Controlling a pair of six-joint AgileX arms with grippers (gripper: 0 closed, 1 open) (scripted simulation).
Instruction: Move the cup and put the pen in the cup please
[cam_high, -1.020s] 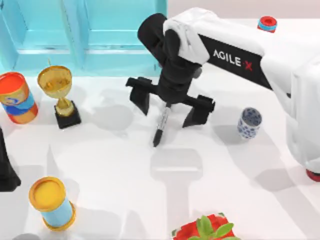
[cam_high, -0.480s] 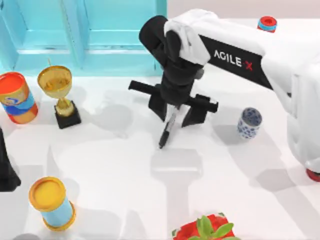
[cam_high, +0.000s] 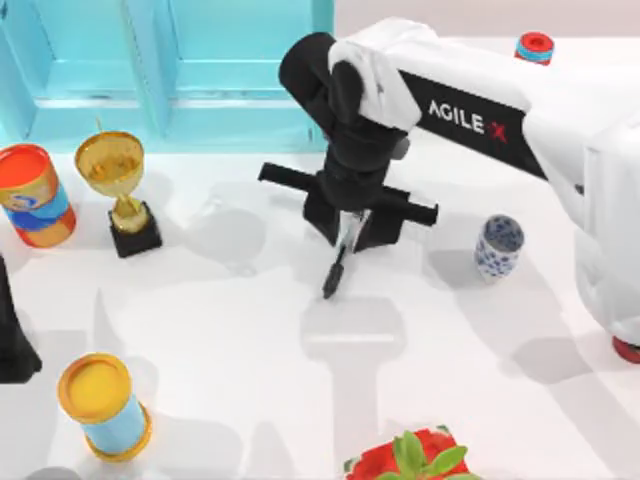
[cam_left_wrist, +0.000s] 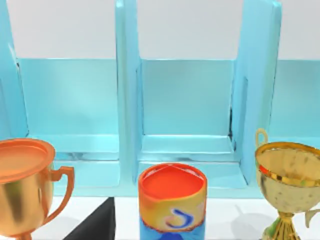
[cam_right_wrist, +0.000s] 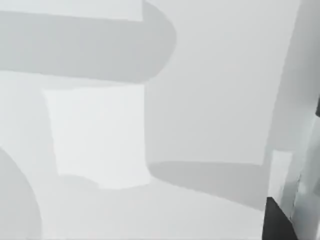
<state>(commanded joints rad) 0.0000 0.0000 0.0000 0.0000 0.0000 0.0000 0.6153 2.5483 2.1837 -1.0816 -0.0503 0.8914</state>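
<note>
One pen (cam_high: 338, 262) from above, near mid-tabletop, pinched at its upper end by the right gripper (cam_high: 350, 222), tip hanging down. Best lifted straight, kept upright, then carried over the one cup (cam_high: 499, 245) towards the right edge and lowered into its mouth without knocking the rim. Left arm (cam_high: 12, 335) parked at the left edge, fingers impossible to judge. Also counted: one trophy (cam_high: 120, 190), two cans near it, one plant.

From the left wrist: two trophies, one orange-topped can (cam_left_wrist: 172, 202), turquoise shelf (cam_left_wrist: 185, 100) behind.

From the right wrist: bare tabletop (cam_right_wrist: 150, 125), shadows.

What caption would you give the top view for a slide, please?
Right gripper shut on the pen mid-table, cup standing to its right.
</note>
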